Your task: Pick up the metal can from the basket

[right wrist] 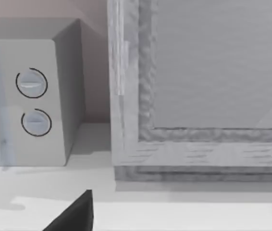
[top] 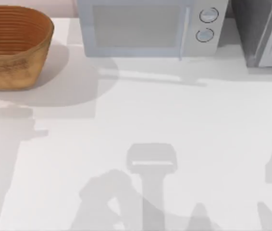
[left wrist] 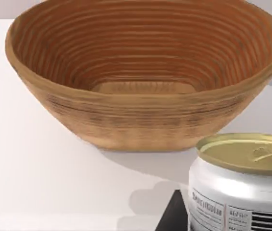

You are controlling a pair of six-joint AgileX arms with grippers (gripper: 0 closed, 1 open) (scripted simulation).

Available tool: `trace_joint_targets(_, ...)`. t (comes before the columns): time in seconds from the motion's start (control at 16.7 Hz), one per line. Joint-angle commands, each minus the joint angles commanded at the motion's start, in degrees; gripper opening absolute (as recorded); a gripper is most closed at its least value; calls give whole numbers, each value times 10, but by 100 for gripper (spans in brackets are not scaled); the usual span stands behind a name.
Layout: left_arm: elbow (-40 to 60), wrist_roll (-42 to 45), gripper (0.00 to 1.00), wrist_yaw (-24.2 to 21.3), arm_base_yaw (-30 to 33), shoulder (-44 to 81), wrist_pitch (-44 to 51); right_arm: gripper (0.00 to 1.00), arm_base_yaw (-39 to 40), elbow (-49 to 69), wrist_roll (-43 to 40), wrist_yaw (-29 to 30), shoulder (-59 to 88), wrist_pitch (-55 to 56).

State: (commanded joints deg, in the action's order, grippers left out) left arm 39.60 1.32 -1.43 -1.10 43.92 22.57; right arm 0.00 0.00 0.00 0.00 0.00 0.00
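The metal can [left wrist: 244,185] sat closest to the left wrist camera, outside the empty basket [left wrist: 141,120]; whether the left claw gripped it, I couldn't tell. From above, the basket [top: 13,62] stood far left.

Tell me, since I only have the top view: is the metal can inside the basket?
Observer: No. In the left wrist view the basket is empty down to its floor.
Operator: Where is the can, then?
Observer: The metal can stands upright outside the basket, between it and the left wrist camera, with part of the left gripper right beside it.
Operator: Is it opened?
Observer: No, its gold top is sealed, pull tab flat.
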Motion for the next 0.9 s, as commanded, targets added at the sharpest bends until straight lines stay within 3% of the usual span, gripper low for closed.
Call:
trace_joint_targets(0.42,-323,-11,0,11,9,-360,-170,100,0,0,0,0,0,0)
trace_joint_targets(0.6,-384,-13,0,14,11,-425,-215,100,0,0,0,0,0,0)
trace_joint_targets(0.9,-396,-13,0,14,11,-439,-226,100,0,0,0,0,0,0)
